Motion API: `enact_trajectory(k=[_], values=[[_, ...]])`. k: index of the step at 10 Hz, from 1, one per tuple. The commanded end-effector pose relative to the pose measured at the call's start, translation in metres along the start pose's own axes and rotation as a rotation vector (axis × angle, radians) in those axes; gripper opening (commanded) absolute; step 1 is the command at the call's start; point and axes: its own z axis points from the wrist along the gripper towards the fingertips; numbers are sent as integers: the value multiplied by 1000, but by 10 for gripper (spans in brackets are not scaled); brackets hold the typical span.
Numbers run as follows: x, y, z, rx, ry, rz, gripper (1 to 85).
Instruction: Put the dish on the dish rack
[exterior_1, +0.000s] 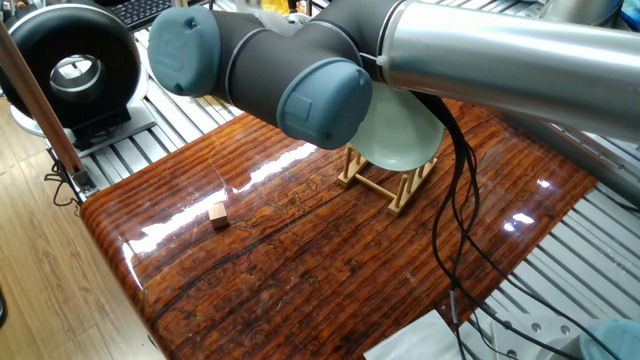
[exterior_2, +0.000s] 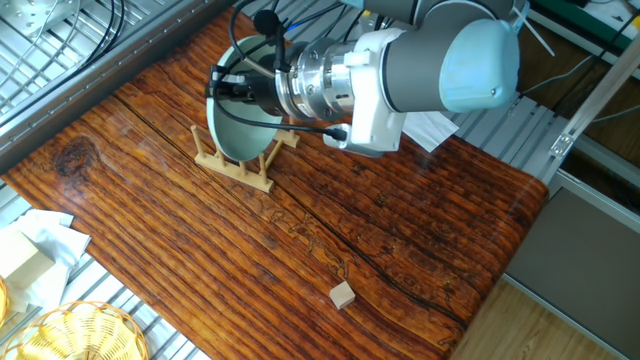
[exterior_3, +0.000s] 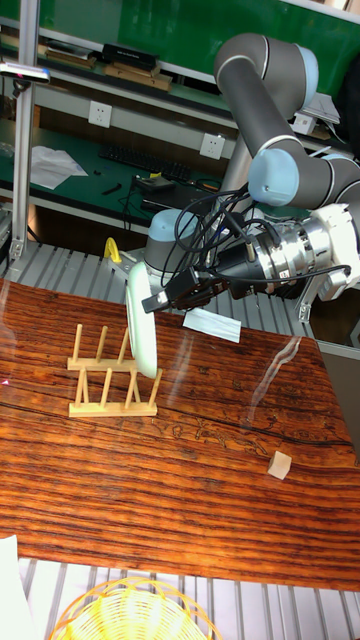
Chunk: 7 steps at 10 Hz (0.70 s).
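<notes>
Light: bright and even, seemingly from overhead.
Glare: white streaks on the glossy tabletop (exterior_1: 300, 250).
Shadows: soft, faint.
Focus: the near arm (exterior_1: 300, 60) looks slightly soft.

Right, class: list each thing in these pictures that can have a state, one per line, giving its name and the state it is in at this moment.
dish: on edge, near upright, lower rim at about the tops of the rack's pegs, top rim at the gripper.
dish rack: upright on the table, the dish at its end nearest the arm, slots free.
gripper: at the dish's upper rim; grip unclear.
wooden cube: loose on the table, apart from the rack.
wicker basket: off the table's edge, partly in view.
</notes>
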Motion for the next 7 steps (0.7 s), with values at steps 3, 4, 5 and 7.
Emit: enact_trajectory(k=[3, 4, 5, 7], values=[[10, -6, -3, 23, 27, 25, 10], [10, -6, -3, 23, 29, 20, 10], [10, -6, -3, 24, 28, 20, 10], [9, -6, -3, 22, 26, 19, 10]])
